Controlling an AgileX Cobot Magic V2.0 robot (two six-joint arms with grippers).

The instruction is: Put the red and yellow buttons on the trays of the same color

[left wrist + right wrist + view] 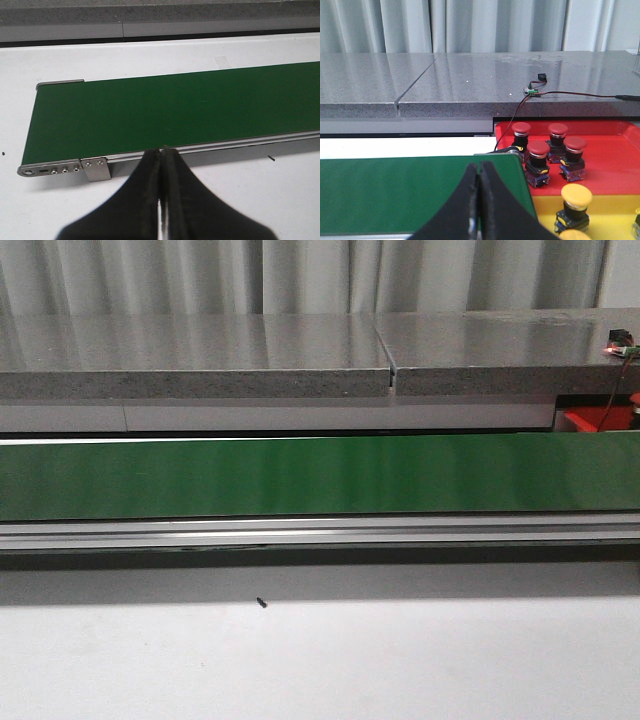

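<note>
1. While the green belt (300, 476) lies bare from end to end in the front view, no button is on it, so I judge the step in hand to be waiting between placements, with nothing ready to pick.
2. Left claw (161, 152) hangs just near of the belt's left end; its two black fingers are pressed together with nothing between them.
3. Right claw (478, 172) hangs over the belt's right end, fingers likewise closed tight and empty.
4. Red tray (615, 150) sits just right of the belt's right end, below the grey stone ledge (470, 80). Four red buttons (538, 148) stand upright on it in a close cluster near its left edge.
5. Yellow tray (615, 210) lies just near of the red one, touching or nearly so. One yellow button (576, 196) stands on it close to the belt, and parts of at least two more show at the picture's edges.
6. Every button in view already rests on its matching colour, so that much of the sorting looks done. Whether more are to come cannot be told.
7. A small circuit board (532, 91) with a thin wire lies on the ledge, far of the red tray; it is no part of the sorting.
8. Next move, as I judge it: either claw must open before it can take anything, then come down on a button once one appears on the belt, and carry it right to the matching tray without knocking the cluster standing there.
</note>
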